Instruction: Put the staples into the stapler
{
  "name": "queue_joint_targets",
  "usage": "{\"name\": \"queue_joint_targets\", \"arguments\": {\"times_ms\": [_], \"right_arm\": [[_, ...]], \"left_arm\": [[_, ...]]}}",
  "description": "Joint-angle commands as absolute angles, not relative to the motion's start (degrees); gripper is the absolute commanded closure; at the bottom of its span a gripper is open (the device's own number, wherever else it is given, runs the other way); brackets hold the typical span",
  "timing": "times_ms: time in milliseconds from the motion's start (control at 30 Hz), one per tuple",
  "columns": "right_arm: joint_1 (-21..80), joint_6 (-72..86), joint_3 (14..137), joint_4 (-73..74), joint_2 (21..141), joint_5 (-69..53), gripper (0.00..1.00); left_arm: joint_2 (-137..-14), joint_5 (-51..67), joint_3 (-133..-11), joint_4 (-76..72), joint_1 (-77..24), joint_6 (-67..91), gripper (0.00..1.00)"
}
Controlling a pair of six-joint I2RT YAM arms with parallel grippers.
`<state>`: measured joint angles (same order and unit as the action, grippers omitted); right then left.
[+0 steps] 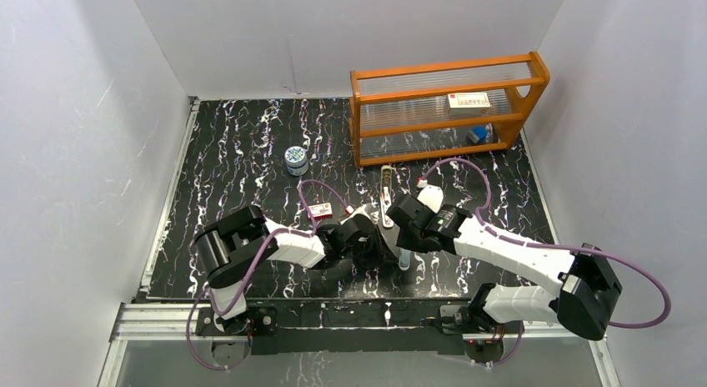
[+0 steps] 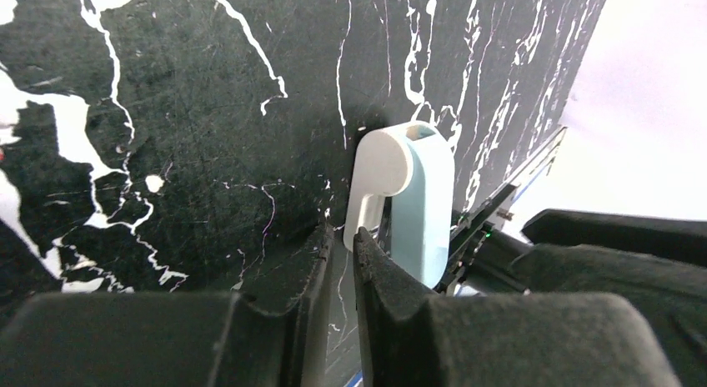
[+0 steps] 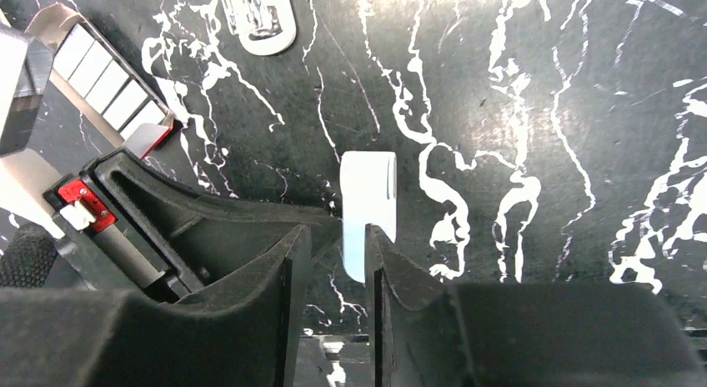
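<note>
The stapler (image 1: 386, 193) lies on the black marbled table, pointing away from me; its rounded end with the metal channel shows at the top of the right wrist view (image 3: 260, 22). Silver-grey staples (image 3: 107, 77) lie in a red-edged box at that view's top left; the top view shows the red-and-white box (image 1: 321, 210). A short light-blue piece (image 1: 404, 258) lies between both grippers. My left gripper (image 1: 385, 247) (image 2: 340, 241) is nearly closed and empty, tips beside the piece (image 2: 408, 195). My right gripper (image 1: 400, 239) (image 3: 339, 237) is narrowly open and empty, just over the piece (image 3: 367, 205).
An orange rack (image 1: 450, 112) stands at the back right with a red-and-white box (image 1: 468, 101) on its shelf and a small blue item (image 1: 478, 135) below. A round tin (image 1: 295, 159) sits at the back centre. White walls enclose the table on three sides.
</note>
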<state>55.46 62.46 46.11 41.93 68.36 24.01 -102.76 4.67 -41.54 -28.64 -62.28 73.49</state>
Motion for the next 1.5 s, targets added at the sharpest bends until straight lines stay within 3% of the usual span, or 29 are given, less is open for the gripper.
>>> {"name": "queue_joint_targets", "arguments": {"times_ms": [0,233,533,700,967,1100,1233,1467], "right_arm": [[54.64,59.93,48.83,46.64,68.53,27.03,0.60],[54.58,58.55,46.98,44.63,69.09,22.97,0.58],[54.47,56.43,45.70,42.07,72.82,20.02,0.44],[54.17,56.34,45.10,39.82,76.30,20.04,0.42],[52.31,54.16,43.63,34.63,80.77,20.54,0.47],[51.40,53.44,43.64,34.36,81.39,21.71,0.60],[48.83,51.05,43.42,34.09,80.44,23.69,0.67],[39.55,38.12,42.63,26.99,78.94,23.08,0.67]], "left_arm": [[-99.42,1.78,-41.00,-22.83,-62.49,69.36,0.83],[-98.41,1.78,-40.57,-22.42,-62.49,68.48,0.80],[-94.02,-4.56,-39.42,-16.78,-62.49,66.36,0.79],[-90.98,-7.71,-37.55,-14.55,-62.18,66.66,0.78],[-88.78,-9.67,-35.95,-13.70,-61.79,66.99,0.76],[-88.11,-10.19,-35.42,-13.91,-61.61,66.79,0.76],[-86.31,-12.78,-35.45,-12.01,-61.53,65.18,0.75],[-79.24,-17.93,-36.53,-6.72,-61.03,59.68,0.72]]}}
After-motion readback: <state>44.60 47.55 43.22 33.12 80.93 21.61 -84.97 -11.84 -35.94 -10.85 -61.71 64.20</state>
